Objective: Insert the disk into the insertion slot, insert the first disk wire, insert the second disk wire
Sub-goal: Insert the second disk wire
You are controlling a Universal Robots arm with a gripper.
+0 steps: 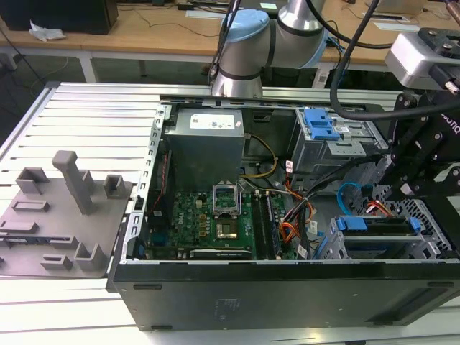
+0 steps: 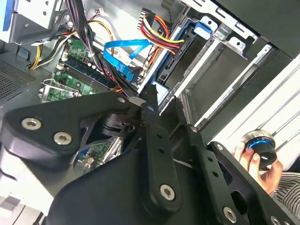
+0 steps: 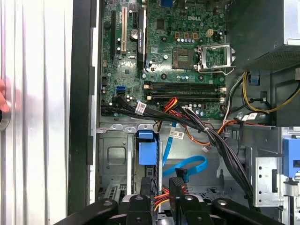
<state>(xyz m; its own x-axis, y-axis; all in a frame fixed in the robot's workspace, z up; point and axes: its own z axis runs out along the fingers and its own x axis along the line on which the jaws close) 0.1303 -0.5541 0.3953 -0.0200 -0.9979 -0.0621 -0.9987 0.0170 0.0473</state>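
The disk (image 1: 379, 224) sits in the insertion slot (image 1: 428, 241) at the exterior view's right; judged rigid, weighty, shock-sensitive, best taken by its blue carrier edges; the gripper (image 3: 161, 185) hangs close above it, partly open.

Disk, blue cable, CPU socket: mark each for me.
disk (image 1: 377, 224): exterior view, top edge of its blue carrier.
blue cable (image 3: 187, 162): first wrist view, upper band of its loop.
CPU socket (image 3: 183, 57): first wrist view, middle of the open socket.
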